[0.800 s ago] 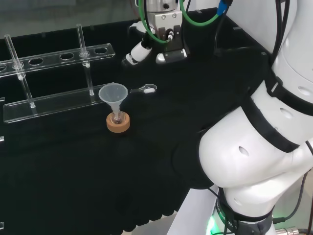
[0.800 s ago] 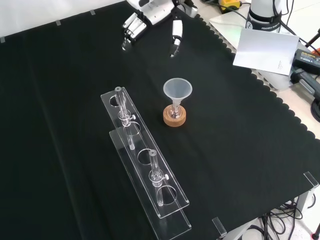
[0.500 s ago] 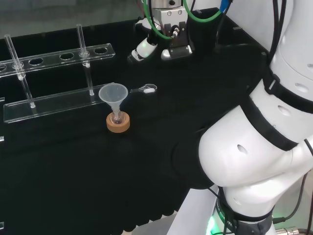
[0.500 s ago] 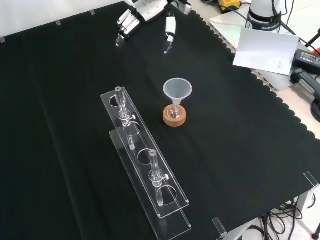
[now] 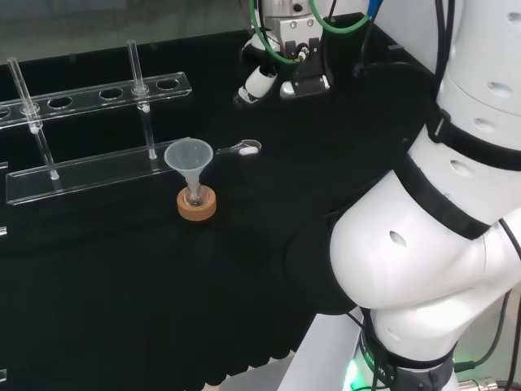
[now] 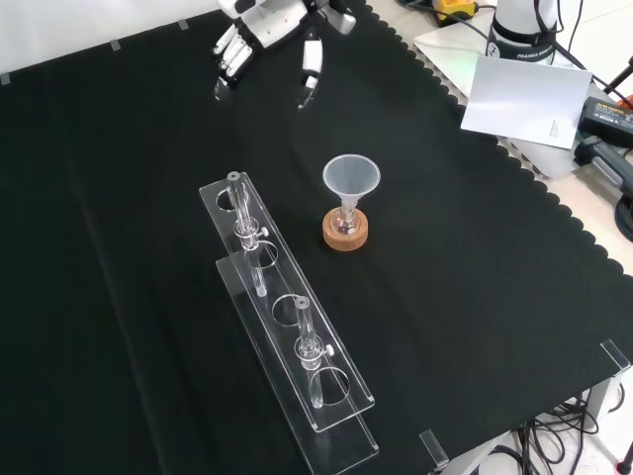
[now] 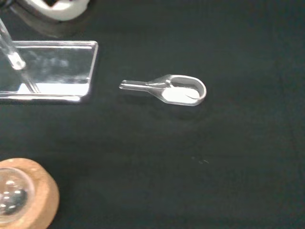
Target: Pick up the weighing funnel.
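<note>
The weighing funnel [image 5: 244,148] is a small clear scoop with a short stem and some white powder in its bowl. It lies flat on the black cloth, just right of the big funnel in the head view. The wrist view has the weighing funnel [image 7: 176,90] near its middle, untouched. My hand [image 5: 281,80] hangs above the cloth, farther off than the scoop and slightly to its right in the head view. In the front view the hand [image 6: 267,28] is at the top, open, with fingers [image 6: 229,54] and thumb spread and holding nothing.
The big funnel [image 5: 189,155] stands in a small flask on a cork ring [image 5: 197,204]. A clear two-tier tube rack [image 5: 89,130] with thin glass tubes stands left of it in the head view. The arm's white links [image 5: 423,244] fill that view's right side.
The hand has drifted right and slightly farther off in the head view, left in the front view. The weighing funnel has stayed put.
</note>
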You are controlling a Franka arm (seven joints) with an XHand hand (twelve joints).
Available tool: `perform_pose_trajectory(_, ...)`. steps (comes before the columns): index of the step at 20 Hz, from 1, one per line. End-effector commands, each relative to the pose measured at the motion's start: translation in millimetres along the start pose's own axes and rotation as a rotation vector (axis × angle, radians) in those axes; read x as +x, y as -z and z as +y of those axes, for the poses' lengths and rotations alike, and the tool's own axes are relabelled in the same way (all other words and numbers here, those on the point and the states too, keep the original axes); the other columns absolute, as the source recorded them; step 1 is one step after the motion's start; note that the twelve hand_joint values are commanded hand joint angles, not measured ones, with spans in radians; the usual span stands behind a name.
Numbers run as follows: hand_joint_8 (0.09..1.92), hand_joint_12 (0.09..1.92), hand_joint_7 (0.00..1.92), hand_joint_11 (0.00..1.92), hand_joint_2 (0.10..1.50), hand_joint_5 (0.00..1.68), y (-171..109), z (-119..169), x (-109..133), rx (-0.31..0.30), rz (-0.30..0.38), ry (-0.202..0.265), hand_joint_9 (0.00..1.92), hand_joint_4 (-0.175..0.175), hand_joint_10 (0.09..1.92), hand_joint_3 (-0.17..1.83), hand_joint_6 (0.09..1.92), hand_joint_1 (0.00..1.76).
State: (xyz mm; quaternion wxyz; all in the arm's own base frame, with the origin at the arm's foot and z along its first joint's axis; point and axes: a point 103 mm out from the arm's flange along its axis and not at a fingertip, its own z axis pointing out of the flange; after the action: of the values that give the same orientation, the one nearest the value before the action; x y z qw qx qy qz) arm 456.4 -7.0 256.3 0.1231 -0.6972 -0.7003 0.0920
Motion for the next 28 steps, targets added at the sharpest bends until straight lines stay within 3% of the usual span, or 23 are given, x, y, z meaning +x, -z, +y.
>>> perform_pose_trajectory(1,0.69,1.36,0.32,0.26,0.66,0.48,-26.1,47.4,-28.7,0.036,-0.008,-0.014,0.52,-0.046,0.63,0.40,0.09,0.82)
perform_pose_trajectory(11,0.68,1.34,0.37,0.31,0.63,0.54,-71.3,99.5,-19.5,0.091,-0.093,0.034,0.59,-0.043,0.59,0.45,0.09,0.85)
perform_pose_trajectory(21,0.68,1.33,0.38,0.33,0.61,0.56,-100.0,119.1,-20.1,0.129,-0.144,0.041,0.61,-0.042,0.57,0.50,0.09,0.85)
perform_pose_trajectory(28,0.68,1.33,0.39,0.33,0.61,0.56,-114.3,124.2,-18.4,0.159,-0.144,0.052,0.62,-0.042,0.57,0.50,0.09,0.86)
